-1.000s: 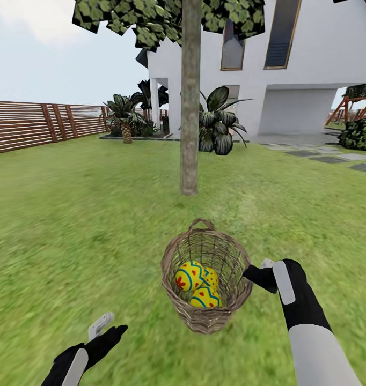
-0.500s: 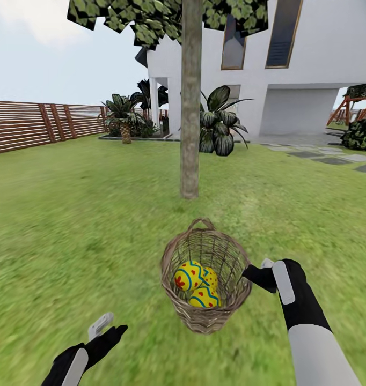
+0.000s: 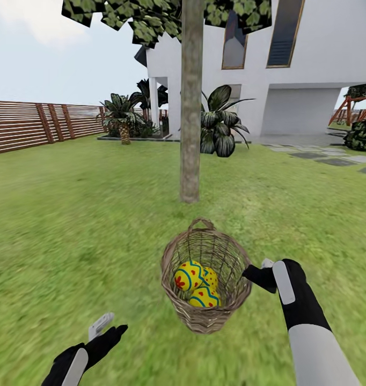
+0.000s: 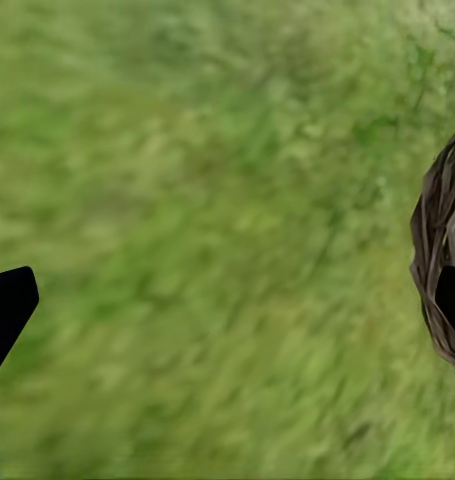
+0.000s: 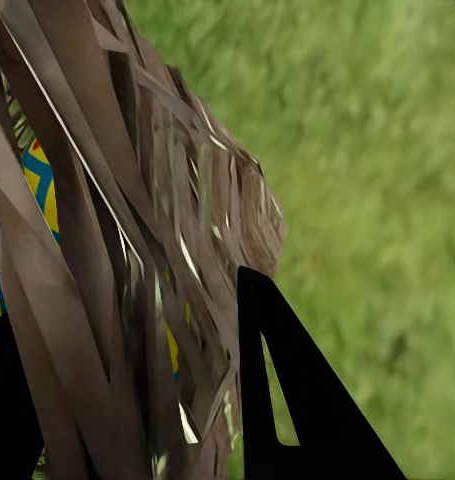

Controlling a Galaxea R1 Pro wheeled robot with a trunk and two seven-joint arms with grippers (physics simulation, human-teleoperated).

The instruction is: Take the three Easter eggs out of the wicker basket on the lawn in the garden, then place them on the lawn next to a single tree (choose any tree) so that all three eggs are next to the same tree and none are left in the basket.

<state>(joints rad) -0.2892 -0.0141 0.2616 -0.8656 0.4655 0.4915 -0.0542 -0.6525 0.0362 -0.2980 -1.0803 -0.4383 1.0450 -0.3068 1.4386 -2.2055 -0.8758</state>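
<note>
Nearest, the black left gripper [image 3: 101,328] hangs low at the left over the mottled green lawn [image 3: 70,225], fingers spread apart and empty. At the right, the black right gripper [image 3: 254,274] is clamped on the rim of the small brown open-weave wicker basket [image 3: 205,276], carrying it. All three yellow Easter eggs with blue zigzags and red spots [image 3: 196,283] lie inside, so none is placed yet. Beyond stands the pale grey-brown tree trunk [image 3: 190,102].

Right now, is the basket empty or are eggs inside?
Not empty: the wicker basket holds patterned yellow Easter eggs; at least two show, the exact count is unclear.
</note>
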